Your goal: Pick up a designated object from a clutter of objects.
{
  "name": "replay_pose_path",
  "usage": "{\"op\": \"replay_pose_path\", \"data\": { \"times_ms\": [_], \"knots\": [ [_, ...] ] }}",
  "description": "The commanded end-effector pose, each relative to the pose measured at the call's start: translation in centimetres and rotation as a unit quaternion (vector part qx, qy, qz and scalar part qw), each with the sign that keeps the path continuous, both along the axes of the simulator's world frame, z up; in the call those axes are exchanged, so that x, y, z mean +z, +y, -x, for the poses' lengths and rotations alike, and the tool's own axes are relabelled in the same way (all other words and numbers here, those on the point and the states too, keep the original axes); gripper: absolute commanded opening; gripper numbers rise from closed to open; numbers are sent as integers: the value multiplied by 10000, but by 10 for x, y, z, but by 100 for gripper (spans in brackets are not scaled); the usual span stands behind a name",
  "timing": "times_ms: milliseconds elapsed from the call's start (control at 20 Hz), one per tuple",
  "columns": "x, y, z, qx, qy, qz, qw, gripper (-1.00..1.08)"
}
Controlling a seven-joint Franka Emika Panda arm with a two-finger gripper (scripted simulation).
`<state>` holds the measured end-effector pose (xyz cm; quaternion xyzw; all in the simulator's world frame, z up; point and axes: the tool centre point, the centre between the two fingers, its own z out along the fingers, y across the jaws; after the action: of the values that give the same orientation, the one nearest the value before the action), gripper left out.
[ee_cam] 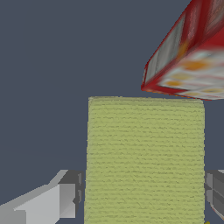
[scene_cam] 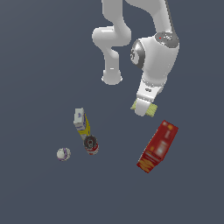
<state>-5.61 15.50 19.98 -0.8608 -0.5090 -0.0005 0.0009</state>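
Gripper [ee_cam: 144, 192] fingers straddle the yellow-green sponge block [ee_cam: 145, 159], one on each side, so we judge it open around the block, contact unclear. We see the block under the wrist, just beside the long red box [scene_cam: 158, 146], well apart from the other clutter.

The white arm reaches down from the far side of the exterior view, its elbow bent and its wrist angled steeply downward. The hand [scene_cam: 144, 108] sits low at the arm's end. In the wrist view its two fingers [ee_cam: 65, 199] stand apart, one on each side of the sponge block [ee_cam: 145, 159], just beside its edges.
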Motion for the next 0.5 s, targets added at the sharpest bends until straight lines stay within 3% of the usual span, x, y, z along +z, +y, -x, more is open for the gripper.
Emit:
{"op": "replay_pose_path", "data": {
  "times_ms": [0,450],
  "knots": [
    [24,5,-6,1,-1,-3,10000,-100],
    [108,21,-31,-2,0,1,10000,-100]
  ]
}}
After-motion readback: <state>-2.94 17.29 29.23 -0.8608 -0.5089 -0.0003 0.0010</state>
